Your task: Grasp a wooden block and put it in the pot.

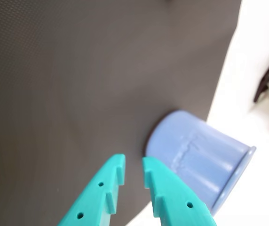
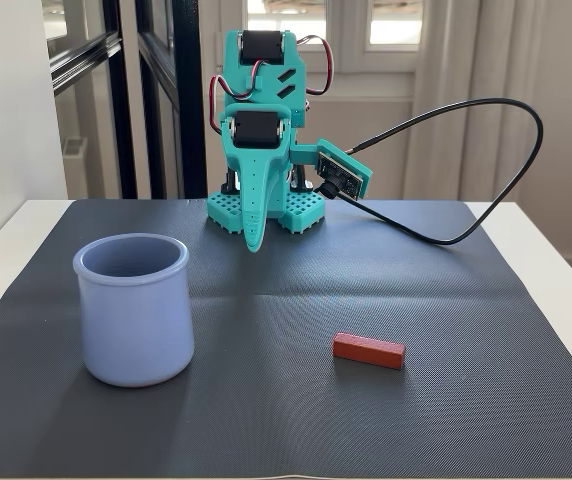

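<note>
1. In the fixed view the teal arm [image 2: 258, 130] sits folded at the far edge of a dark mat [image 2: 366, 420] that covers the white table [image 2: 556, 270].
2. Its jaws [image 2: 254, 243] point down, just above the mat near the arm's base; in the wrist view they stand a narrow gap apart and hold nothing.
3. The wooden block [image 2: 368, 350] lies flat on the mat, right of centre in the fixed view, well apart from the jaws.
4. The pot [image 2: 133, 310] stands upright on the mat at the left in the fixed view, well apart from the block.
5. A black cable [image 2: 486, 215] loops from the wrist camera board across the table.
</note>
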